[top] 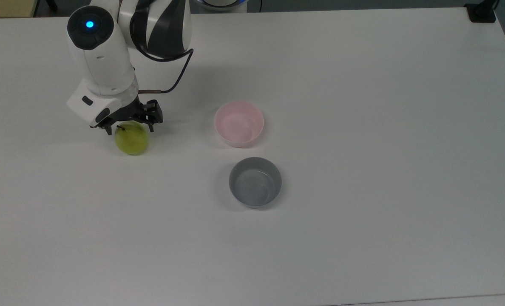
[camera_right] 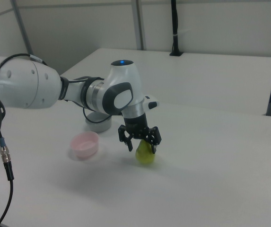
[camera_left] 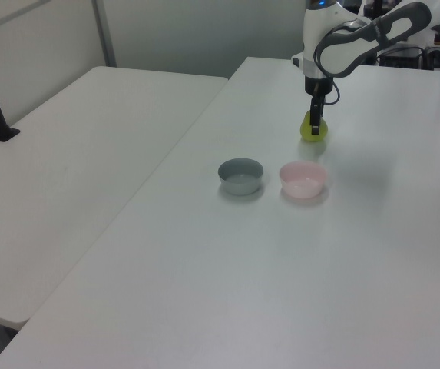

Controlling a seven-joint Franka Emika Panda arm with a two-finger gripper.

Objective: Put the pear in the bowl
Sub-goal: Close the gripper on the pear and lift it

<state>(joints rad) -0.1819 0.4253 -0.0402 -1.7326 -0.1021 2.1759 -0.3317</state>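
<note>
The small yellow-green pear [top: 131, 140] with its short dark stem stands upright on the broad white table [top: 363, 233], and I will place everything from it. Directly above it the black two-finger gripper [top: 129, 128] of the white robot arm [top: 103, 68] hangs with its jaws spread wide, one fingertip to each side of the fruit's narrow top. In the right view the gripper [camera_right: 140, 148] straddles the upper part of the pear [camera_right: 145, 153], the fingers apart and holding nothing; whether a tip grazes the skin I cannot tell. In the left view the gripper [camera_left: 315, 129] comes straight down over the pear [camera_left: 312, 131] and hides its stem.

The small round pale pink bowl [top: 239, 123] with smooth plain walls sits well apart from the pear, toward the top view's right, and it is hollow and bare inside. A grey round bowl [top: 255, 182] of similar size sits just beyond the pink one, farther from the pear and lower in the top view. In the left view the pink bowl [camera_left: 302, 179] lies nearer the camera than the pear, with the grey bowl [camera_left: 241, 176] beside it on the left view's left. In the right view the pink bowl [camera_right: 84, 144] lies to the pear's left.

A dark cable [top: 180, 72] loops from the arm's wrist above the pear.
</note>
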